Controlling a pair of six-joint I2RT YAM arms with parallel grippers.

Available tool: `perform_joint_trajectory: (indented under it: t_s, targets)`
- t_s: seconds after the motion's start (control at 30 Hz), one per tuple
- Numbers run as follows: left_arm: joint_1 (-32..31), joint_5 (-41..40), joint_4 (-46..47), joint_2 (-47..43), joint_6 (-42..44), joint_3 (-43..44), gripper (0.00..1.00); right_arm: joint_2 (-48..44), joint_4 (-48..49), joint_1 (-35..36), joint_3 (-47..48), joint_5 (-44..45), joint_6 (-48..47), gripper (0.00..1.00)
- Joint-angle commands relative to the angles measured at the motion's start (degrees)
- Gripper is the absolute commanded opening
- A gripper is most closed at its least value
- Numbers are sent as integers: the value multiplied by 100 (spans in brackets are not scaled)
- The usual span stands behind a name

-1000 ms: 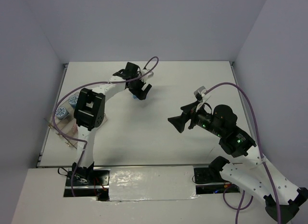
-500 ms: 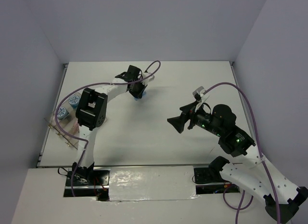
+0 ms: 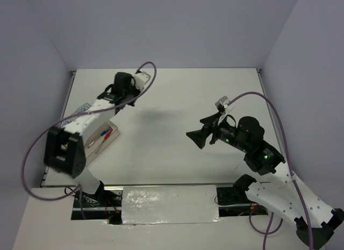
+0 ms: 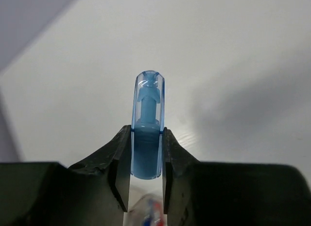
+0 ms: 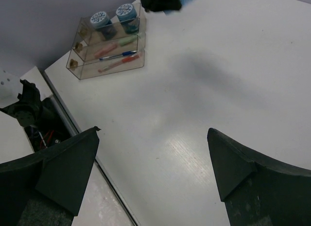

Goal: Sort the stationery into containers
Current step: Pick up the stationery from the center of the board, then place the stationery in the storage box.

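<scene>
- White table [image 3: 177,99] fills the view, with pale walls on three sides; the tray [image 5: 85,70] lies at its left edge.
- The left gripper [image 4: 147,160] is closed on the blue capsule [image 4: 148,104]. Its two fingers [image 4: 121,163] press the lower end from either side, and the upper half stands out beyond the tips.
- The capsule hangs in the air above the far left of the table, near the tray but not over it, as the right wrist view shows.
- The right gripper [image 5: 153,133] is spread wide and holds nothing; it hangs over bare table, well apart from the tray.
- The tray already holds two round tubs in the far compartment, a green capsule [image 5: 127,40] and a pink capsule [image 5: 104,51] in the next, and pens [image 5: 116,55] in the nearer ones.
- The blue capsule looks light and stiff: a clear hard shell around a solid blue core. Its weight should not strain the grip.
- The shell looks smooth and glossy, so it is likely slippery, and a pinch near the rounded end could squirt it out.
- The safest hold seems to be across the narrow width on the straight sides, as now. A grip closer to the middle would resist tipping better.
- It will probably bounce or roll if dropped from a height, so a low release into the capsules' compartment seems wise.
</scene>
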Motion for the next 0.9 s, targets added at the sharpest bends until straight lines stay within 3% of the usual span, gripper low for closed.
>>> perform_joint_trajectory:
  t_s: [0.0, 0.1, 0.2, 0.23, 0.37, 0.5, 0.87]
  targets:
    - [342, -968, 1150, -1161, 559, -860, 0, 5, 281, -26, 5, -149, -74, 100]
    - [588, -1784, 1748, -1996, 1298, -2106, 0, -99, 289, -26, 14, -237, -57, 100]
    - [1273, -1071, 2169, -2770, 1685, -2985, 0, -187, 298, -17, 5, -316, -48, 100]
    - [1492, -980, 2763, -3181, 1834, -3277, 0, -205, 298, -17, 5, -325, -48, 100]
    - [1740, -917, 3621, -3615, 2388, -4271, 0, -293, 272, -25, -3, -386, -39, 100]
    - [1897, -189, 3253, -3686, 3117, -4431, 0, -398, 289, -17, -30, -395, -48, 100]
    - [2206, 103, 2689, -3176, 2987, -4352, 0, -478, 316, -25, -100, -387, -39, 100]
